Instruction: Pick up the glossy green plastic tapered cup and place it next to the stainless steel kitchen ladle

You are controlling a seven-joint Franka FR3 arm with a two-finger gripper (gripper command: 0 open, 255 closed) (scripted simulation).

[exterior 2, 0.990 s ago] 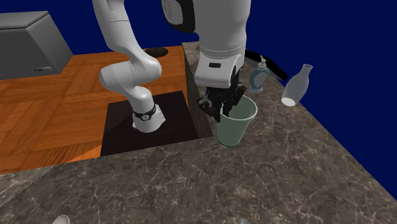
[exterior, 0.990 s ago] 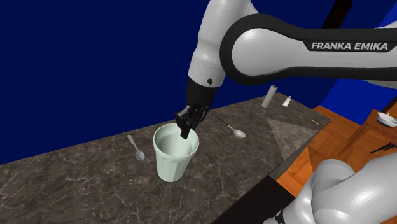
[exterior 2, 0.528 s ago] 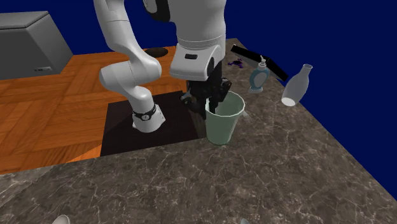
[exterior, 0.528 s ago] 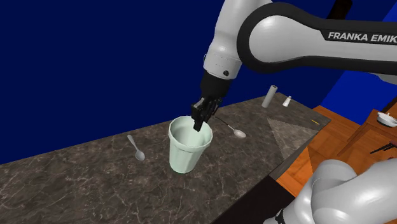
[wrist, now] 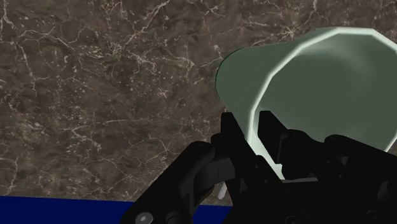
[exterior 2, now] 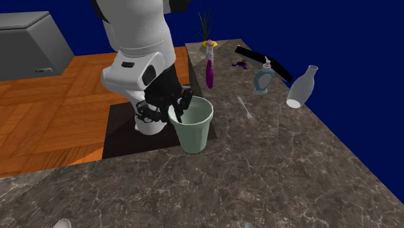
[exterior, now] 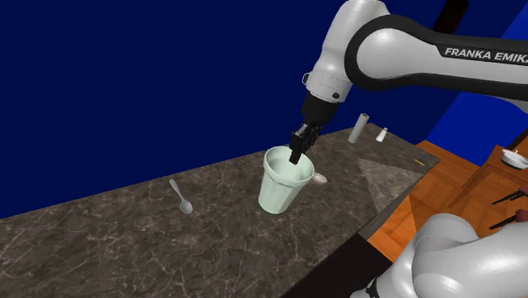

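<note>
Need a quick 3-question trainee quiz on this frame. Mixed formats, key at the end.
1. True or false: the claw is shut on the cup at its rim, one finger inside and one outside.
2. What colour is the cup? A) red B) pale green C) black
3. Fill in: in the shoulder view, the spoon lies on the counter to the cup's ____.
Key: 1 true; 2 B; 3 left.
</note>
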